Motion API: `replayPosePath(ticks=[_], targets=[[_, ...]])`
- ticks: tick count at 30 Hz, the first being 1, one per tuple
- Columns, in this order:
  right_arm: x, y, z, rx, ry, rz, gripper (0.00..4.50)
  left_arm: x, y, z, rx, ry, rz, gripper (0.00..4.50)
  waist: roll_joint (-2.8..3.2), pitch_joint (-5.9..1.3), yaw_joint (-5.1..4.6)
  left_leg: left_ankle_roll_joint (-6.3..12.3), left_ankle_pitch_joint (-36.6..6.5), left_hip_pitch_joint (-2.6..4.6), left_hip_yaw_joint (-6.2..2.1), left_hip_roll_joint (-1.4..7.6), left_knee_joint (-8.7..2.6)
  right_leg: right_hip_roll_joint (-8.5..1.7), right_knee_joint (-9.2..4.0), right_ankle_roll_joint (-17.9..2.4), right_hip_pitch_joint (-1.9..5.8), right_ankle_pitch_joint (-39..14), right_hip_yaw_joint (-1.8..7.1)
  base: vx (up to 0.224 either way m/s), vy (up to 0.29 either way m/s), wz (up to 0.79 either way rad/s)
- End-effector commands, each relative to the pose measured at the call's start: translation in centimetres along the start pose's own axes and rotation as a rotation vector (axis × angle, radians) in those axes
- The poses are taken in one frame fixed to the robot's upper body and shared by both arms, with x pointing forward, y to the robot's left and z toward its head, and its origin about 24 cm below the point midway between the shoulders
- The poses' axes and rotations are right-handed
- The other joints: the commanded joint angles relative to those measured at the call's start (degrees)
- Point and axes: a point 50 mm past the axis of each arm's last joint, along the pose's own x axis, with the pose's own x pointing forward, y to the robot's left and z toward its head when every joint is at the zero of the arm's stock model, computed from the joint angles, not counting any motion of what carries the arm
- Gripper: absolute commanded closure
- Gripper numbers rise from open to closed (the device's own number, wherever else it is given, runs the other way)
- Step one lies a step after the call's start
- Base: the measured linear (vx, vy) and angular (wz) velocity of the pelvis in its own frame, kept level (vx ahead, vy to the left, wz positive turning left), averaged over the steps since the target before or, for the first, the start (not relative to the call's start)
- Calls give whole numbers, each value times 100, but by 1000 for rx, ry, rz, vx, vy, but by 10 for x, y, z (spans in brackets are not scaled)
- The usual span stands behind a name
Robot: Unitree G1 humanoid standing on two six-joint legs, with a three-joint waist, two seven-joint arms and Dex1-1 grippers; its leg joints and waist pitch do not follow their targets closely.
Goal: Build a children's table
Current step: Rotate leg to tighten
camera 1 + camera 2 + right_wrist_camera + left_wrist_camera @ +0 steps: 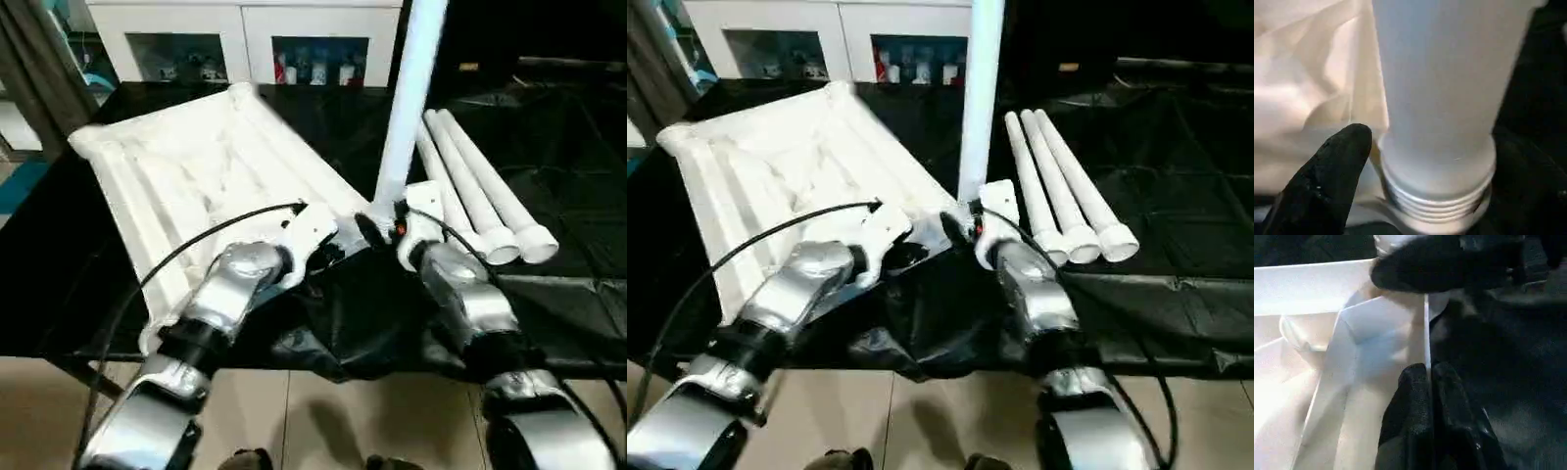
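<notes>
On the black-draped worktop [549,196] the table top [186,166] lies ribbed side up, so its corner sockets face upward. At its near edge the left hand [1427,377] pinches a thin rib, likely to steady it. One leg [407,98] stands upright in the near corner socket, its threads visible; the right hand [387,227] straddles its base, fingers spread. Three spare legs [480,186] lie beside.
</notes>
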Motion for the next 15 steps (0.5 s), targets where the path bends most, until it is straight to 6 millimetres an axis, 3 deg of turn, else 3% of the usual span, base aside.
replayPosePath(ticks=[1,3,6,9,13,15], targets=[[-1,5,2,-43,2,68,58,1,-10,0,19,-47,-86,450,-58,-449,0,506,-1162,146,-114,260,-329,-266,-385,-1385,221,-762,179,0,0,0],[-15,-5,3,-88,12,151,58,-12,-8,-7,46,-45,-150,450,-48,-458,17,592,-907,136,-120,266,-318,-251,-337,-1444,244,-385,166,0,0,0],[-28,-12,5,-130,26,245,58,-22,-7,-14,72,-29,-206,450,-35,-463,32,714,-876,145,-112,275,-305,-242,-297,-1554,248,-75,167,0,0,0],[-40,-18,8,-157,37,320,58,-32,-5,-18,89,-18,-247,450,-38,-455,43,726,-940,155,-104,288,-305,-244,-297,-1600,250,-103,166,0,0,0],[-46,-21,9,-158,42,365,58,-39,-3,-21,100,-9,-276,450,-42,-449,38,611,-1149,165,-96,290,-316,-258,-331,-1603,238,-478,176,0,0,0],[-47,-21,10,-149,40,375,90,-41,-1,-22,103,-5,-280,450,-37,-448,34,555,-1166,169,-101,292,-323,-256,-330,-1590,231,-574,177,0,0,0]])
